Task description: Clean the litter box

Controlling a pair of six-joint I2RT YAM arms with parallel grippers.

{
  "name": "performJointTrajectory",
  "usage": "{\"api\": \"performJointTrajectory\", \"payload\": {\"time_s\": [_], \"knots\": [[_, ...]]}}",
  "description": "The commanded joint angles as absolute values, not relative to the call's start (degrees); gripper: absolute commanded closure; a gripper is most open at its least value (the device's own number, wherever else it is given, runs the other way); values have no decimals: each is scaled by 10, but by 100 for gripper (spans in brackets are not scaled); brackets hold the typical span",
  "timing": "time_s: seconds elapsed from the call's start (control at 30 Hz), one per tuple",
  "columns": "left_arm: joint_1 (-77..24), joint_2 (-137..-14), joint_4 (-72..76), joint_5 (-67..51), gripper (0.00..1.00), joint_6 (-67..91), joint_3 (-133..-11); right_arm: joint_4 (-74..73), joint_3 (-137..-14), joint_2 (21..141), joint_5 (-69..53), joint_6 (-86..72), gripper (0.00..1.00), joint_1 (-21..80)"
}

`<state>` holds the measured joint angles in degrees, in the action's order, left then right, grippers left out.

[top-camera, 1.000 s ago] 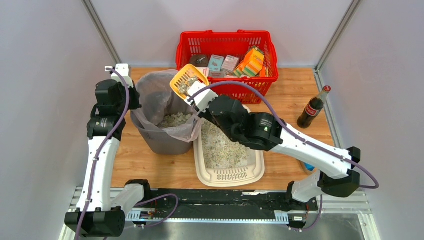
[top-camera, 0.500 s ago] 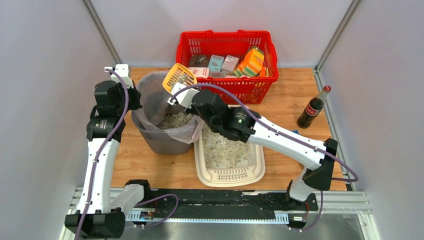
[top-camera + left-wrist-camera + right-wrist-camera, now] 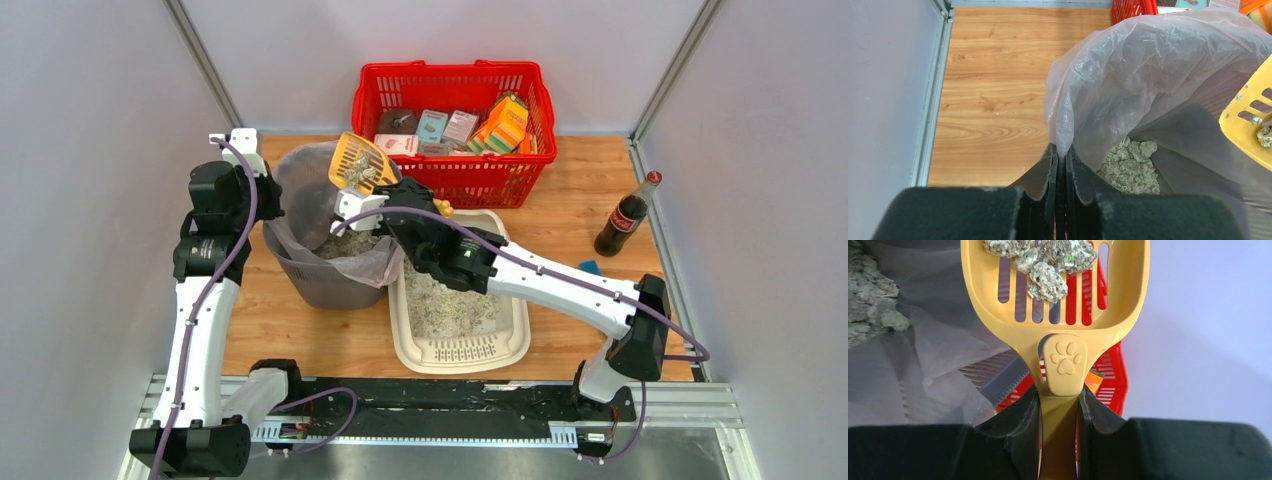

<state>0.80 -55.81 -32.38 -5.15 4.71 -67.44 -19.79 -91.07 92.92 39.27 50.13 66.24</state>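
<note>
On the table [image 3: 285, 325] the litter box [image 3: 515, 340] lay at the near middle, long axis running near to far with the grate nearest the arms, and its far left corner sat just beside the bin [image 3: 320, 285]. The bin stood left of the box, lined with a bag [image 3: 1158, 60] whose mouth gaped upward over a heap of dumped clumps. The basket [image 3: 450, 67] sat behind both, close to the bin's far right side. The left arm was the nearer one to the bin: the left tool [image 3: 1060, 150] was pinched shut on the bag's left rim, holding it up. The right arm reached across the box, and the right tool [image 3: 1059, 400] was clamped on the handle of the scoop [image 3: 358, 160]. The scoop's long axis pointed away from that tool toward the far left, its slotted head raised and tilted over the far right part of the bag's mouth. A few clumps [image 3: 1048, 260] sat on the slots. From the head, the heap lay below and to the left, while the basket lay just beyond, so I judged the tip should roll leftward into the bag.
</note>
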Motion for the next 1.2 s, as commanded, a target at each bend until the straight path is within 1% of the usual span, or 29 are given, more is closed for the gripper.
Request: {"api": "performJointTrajectory", "payload": {"time_s": [0.0,0.27,0.5,0.7,0.73,0.83,0.9,1.17], "knots": [[-4,-554,-368,-118,100,65,-662,-90,-895,900,417,589,100,668],[-4,-555,-369,-123,100,67,-662,54,-824,916,476,753,100,697],[-4,-554,-369,-126,100,68,-662,159,-795,917,480,852,100,715],[-4,-551,-368,-126,100,68,-662,284,-735,934,493,968,100,727],[-4,-551,-368,-126,100,69,-661,331,-726,941,499,989,100,729],[-4,-553,-367,-128,100,70,-661,424,-704,968,497,1079,100,732],[-4,-553,-367,-130,100,69,-661,456,-696,980,490,1127,100,733],[-4,-551,-367,-130,100,69,-661,591,-661,1001,454,1244,100,747]]}}
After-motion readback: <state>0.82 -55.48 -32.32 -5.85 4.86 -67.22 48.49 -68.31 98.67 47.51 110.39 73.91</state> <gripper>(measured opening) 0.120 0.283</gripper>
